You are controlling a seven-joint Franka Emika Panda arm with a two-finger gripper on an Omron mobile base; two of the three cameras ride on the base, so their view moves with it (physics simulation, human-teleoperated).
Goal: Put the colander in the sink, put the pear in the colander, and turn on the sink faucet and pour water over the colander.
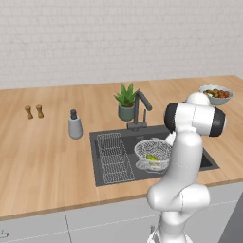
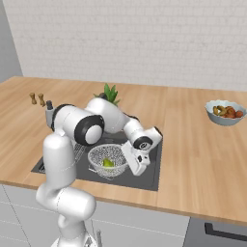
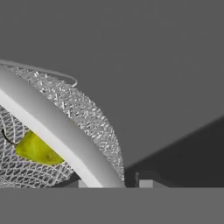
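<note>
The wooden desk (image 1: 47, 156) runs under a white brick wall (image 1: 95, 38) and carries the dark sink (image 1: 107, 180), set into its front edge. The arm (image 2: 72, 125) bends down over the sink from the front. A flat wire rack (image 1: 114, 159) lies in the sink's left part. The colander (image 1: 153, 153) sits in the sink to the right of the rack, upright, its rim (image 3: 52, 127) crossing the hand view as a broad pale band. The gripper (image 2: 139, 166) hangs low in the sink just beside the colander's right side; its jaws are narrowly parted, and whether they pinch the rim cannot be told. The faucet (image 1: 139, 110) stands at the sink's back edge, spout angled forward. A potted plant (image 1: 126, 102) stands just left of the faucet. A bowl of fruit (image 2: 225, 112) rests well to the right on the desk. A soap dispenser (image 1: 74, 125) stands left of the sink. The pear (image 2: 108, 163) lies inside the colander, at the bottom of the mesh. Two small brown shakers (image 1: 34, 112) stand far left.
</note>
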